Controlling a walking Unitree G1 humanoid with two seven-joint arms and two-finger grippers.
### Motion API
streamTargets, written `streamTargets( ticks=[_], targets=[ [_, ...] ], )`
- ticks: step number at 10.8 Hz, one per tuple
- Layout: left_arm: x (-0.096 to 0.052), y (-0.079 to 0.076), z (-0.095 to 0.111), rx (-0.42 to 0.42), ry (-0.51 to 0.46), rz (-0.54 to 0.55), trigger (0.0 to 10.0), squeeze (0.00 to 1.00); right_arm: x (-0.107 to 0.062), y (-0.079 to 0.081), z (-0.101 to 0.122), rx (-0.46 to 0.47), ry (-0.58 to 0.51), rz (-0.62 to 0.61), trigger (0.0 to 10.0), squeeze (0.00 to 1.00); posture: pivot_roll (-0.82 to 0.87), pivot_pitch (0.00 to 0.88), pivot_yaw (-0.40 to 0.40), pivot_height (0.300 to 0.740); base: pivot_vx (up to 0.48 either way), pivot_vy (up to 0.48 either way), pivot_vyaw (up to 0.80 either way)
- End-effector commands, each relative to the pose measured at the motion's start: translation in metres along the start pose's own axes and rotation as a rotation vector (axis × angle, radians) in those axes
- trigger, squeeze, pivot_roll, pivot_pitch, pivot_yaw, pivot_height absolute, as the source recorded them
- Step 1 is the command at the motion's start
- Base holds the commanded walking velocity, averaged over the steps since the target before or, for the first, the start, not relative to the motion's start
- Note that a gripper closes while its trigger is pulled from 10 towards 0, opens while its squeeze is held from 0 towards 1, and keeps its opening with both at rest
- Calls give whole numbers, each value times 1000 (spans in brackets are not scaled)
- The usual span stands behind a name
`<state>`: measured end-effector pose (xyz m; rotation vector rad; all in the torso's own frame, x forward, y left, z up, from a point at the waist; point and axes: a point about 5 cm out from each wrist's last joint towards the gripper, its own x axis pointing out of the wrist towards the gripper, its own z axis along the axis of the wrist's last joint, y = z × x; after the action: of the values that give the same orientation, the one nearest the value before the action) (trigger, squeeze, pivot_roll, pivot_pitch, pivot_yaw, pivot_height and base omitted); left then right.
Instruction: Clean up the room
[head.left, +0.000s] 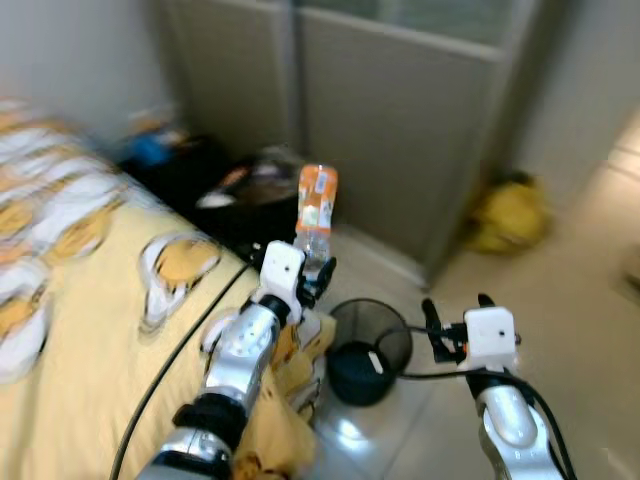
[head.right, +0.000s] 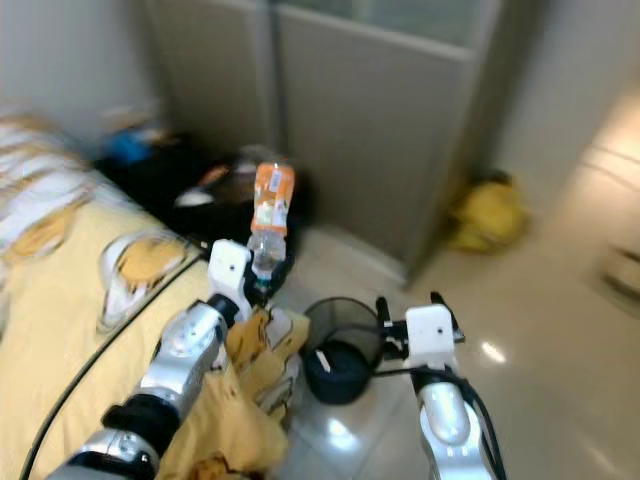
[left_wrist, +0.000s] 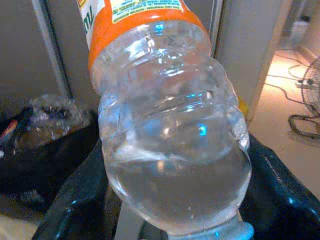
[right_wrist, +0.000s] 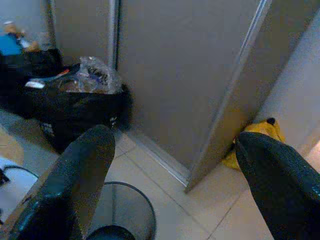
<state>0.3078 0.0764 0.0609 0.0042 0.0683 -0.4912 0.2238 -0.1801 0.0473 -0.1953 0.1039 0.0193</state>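
I am seeing a bottle (left_wrist: 170, 130) of clear, glossy ribbed plastic with a smooth orange label. The fingers (right_wrist: 75, 175) of the right gripper (head.left: 456, 318) are showing as smooth black plastic with a slight sheen. The bin (head.left: 372, 350) is appearing as dark wire mesh. The floor (head.left: 580, 330) tiles are reflecting light, glossy. The bedsheet (head.left: 90, 340) is looking like matt yellow cloth.

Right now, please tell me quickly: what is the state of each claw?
Left claw: closed on the plastic bottle with the orange label.
Right claw: open, holding nothing.
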Motion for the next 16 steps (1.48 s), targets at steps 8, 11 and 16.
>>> streamTargets(
  ticks=[8, 11, 16],
  targets=[
    [-15, 34, -14, -61, 84, 235, 10000, 0, -18, -25, -11, 190, 38, -219, 10000, 0, -146, 0, 74, 740, 0, -293, 331],
    [-33, 34, -27, -45, 95, 231, 10000, 0, -28, -6, -24, 94, 83, -85, 10000, 0, -131, 0, 74, 740, 143, 0, 0],
    [-21, 20, -21, -59, 94, 166, 10000, 0, -23, -14, -27, 80, 98, -100, 10000, 0, -132, 0, 77, 740, 429, 0, 0]
  ],
)
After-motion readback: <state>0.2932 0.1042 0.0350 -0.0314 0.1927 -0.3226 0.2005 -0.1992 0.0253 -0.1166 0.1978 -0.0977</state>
